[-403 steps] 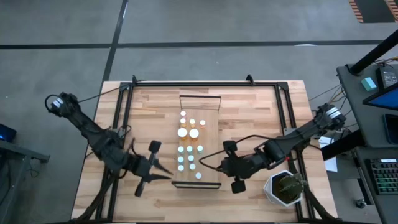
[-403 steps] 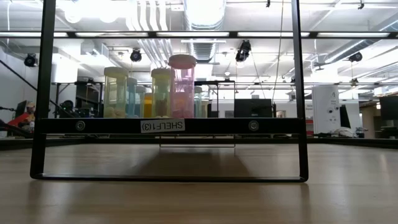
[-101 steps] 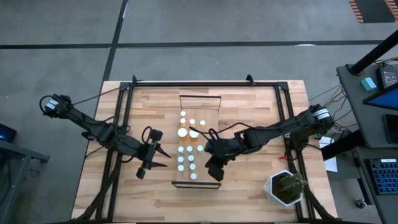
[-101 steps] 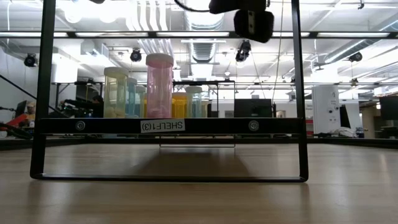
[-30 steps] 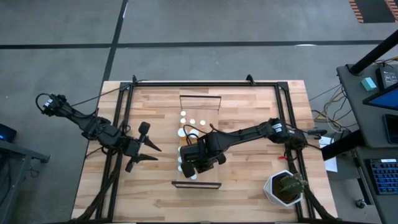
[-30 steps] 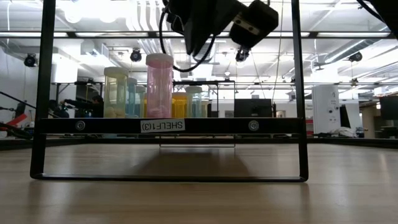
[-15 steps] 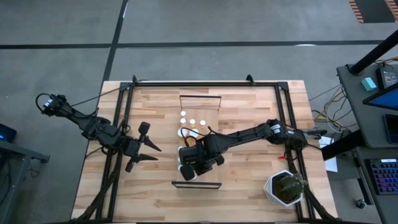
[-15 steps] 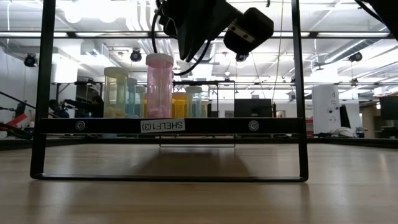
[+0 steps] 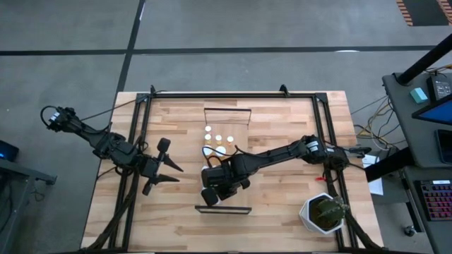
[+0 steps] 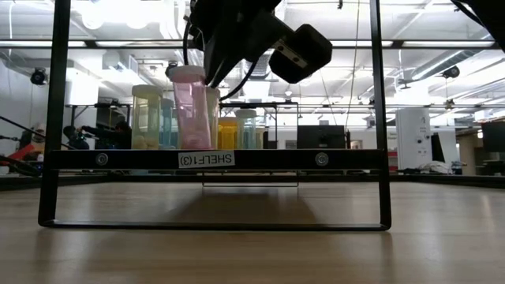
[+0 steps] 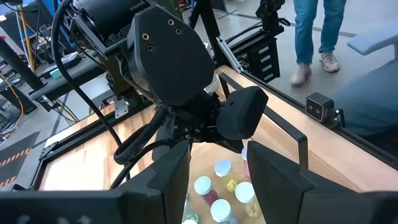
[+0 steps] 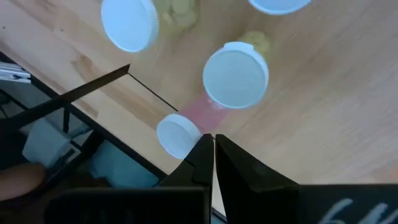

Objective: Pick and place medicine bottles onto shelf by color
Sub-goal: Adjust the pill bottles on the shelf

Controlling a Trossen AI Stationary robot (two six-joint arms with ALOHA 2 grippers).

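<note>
Grey concrete floor under bright ceiling lights.

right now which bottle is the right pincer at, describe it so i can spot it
Find the shelf, the wood plank with a dark rail labelled SHELF. At its near end, under the right pincer, stands a pink bottle. It is white-capped and leaning, while the yellow and blue bottles behind it stand upright.

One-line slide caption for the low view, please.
Right gripper, jaws shut, against a tilted pink bottle on the shelf.
</note>
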